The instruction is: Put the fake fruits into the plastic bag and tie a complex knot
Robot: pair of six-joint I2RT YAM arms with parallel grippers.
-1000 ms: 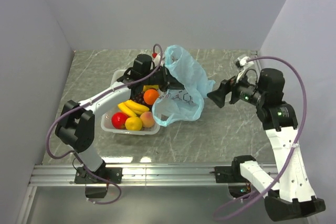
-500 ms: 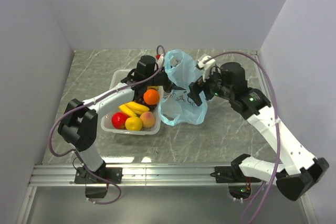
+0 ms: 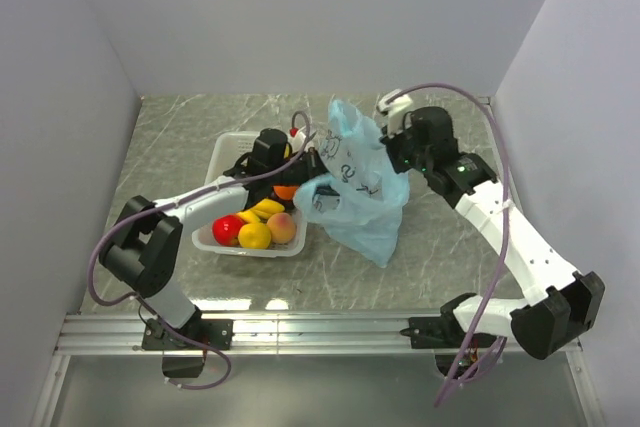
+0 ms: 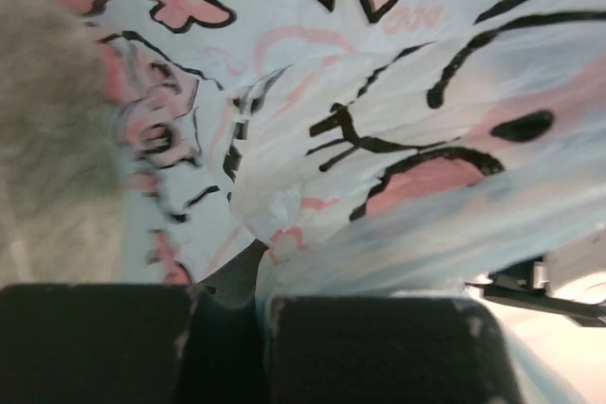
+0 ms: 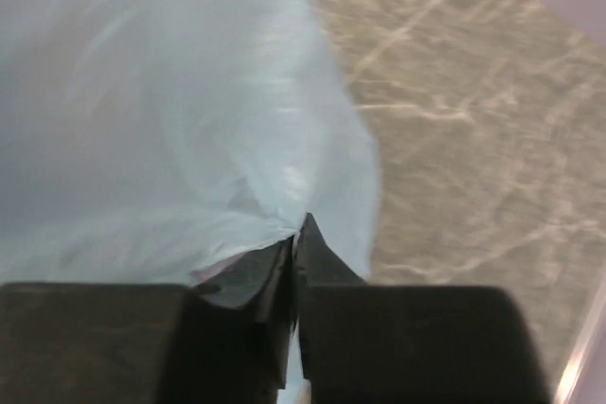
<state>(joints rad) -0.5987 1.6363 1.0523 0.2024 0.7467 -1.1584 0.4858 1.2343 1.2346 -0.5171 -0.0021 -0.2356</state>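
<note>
The light-blue plastic bag [image 3: 362,192] with dark printed pictures hangs spread between both grippers, beside the basket. My left gripper [image 3: 308,169] is shut on the bag's left edge; in the left wrist view the film [image 4: 379,92] runs in between its shut fingers [image 4: 260,319]. My right gripper [image 3: 392,152] is shut on the bag's upper right edge, and the right wrist view shows blue film [image 5: 170,92] pinched at the fingertips [image 5: 301,234]. The fake fruits lie in the basket: red apple [image 3: 227,229], lemon [image 3: 255,236], peach [image 3: 283,228], bananas [image 3: 262,209], orange [image 3: 285,190]. No knot is in view.
A white latticed basket [image 3: 222,143] holds the fruits left of the bag, under my left forearm. Grey marbled tabletop [image 3: 440,247] lies to the right and in front. Walls close in on the left, back and right.
My right arm swung in from the right to the bag and its jaws closed on the bag's right edge. The bag is now held a little lower and spread. The left grip held.
</note>
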